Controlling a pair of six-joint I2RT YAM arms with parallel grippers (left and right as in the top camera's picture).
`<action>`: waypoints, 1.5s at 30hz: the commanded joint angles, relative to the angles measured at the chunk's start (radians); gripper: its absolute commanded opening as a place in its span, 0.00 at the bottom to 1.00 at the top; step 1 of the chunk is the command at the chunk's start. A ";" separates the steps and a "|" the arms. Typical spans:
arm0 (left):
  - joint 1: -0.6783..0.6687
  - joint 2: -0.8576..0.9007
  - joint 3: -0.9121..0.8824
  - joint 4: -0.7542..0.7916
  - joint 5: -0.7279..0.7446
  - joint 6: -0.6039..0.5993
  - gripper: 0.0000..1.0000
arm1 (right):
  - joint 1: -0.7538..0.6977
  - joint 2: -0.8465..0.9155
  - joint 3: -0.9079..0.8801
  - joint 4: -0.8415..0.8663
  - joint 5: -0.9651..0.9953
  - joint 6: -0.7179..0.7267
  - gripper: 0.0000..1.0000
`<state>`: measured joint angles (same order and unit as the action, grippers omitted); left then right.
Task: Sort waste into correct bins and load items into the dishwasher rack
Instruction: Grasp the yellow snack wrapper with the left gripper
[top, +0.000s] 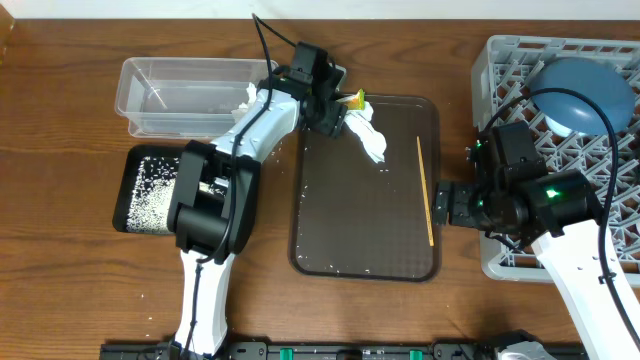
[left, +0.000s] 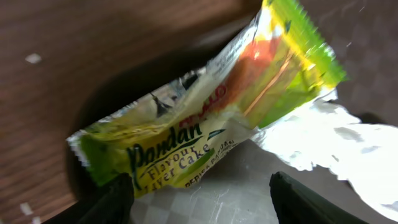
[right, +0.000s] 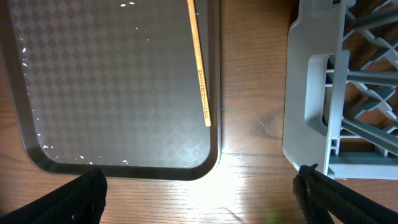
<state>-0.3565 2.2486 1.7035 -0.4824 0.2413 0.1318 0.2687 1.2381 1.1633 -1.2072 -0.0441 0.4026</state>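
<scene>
- Yellow-green Pandan cake wrapper (left: 205, 118) lies just ahead of the left gripper (left: 205, 208), between its spread fingers (left: 112, 202), which pinch nothing.
- White crumpled tissue (left: 336, 149) touches the wrapper towards one finger's side; the wrapper lies across the rim of the brown serving tray (top: 365, 235).
- On the other arm, the right gripper (right: 199, 199) has its fingers (right: 81, 196) wide apart and empty. The wooden stick (right: 200, 68) lies on the tray ahead, between them, and the grey dishwasher rack (right: 311, 93) stands just outside one finger.

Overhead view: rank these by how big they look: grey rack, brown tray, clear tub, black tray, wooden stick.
1. grey rack, though cropped
2. brown tray
3. clear tub and black tray: too close, an arm hides part of the tray
4. wooden stick
</scene>
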 joint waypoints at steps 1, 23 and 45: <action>0.000 0.020 0.002 0.002 0.009 0.010 0.73 | -0.002 0.002 0.013 -0.001 0.010 0.009 0.95; -0.018 -0.020 0.002 0.084 -0.051 0.108 0.73 | -0.002 0.002 0.013 -0.005 0.014 0.008 0.96; -0.079 0.023 0.002 0.099 -0.051 0.256 0.62 | -0.002 0.002 0.013 -0.005 0.014 0.008 0.96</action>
<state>-0.4393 2.2608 1.7035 -0.3851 0.2016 0.3733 0.2687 1.2381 1.1633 -1.2110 -0.0441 0.4026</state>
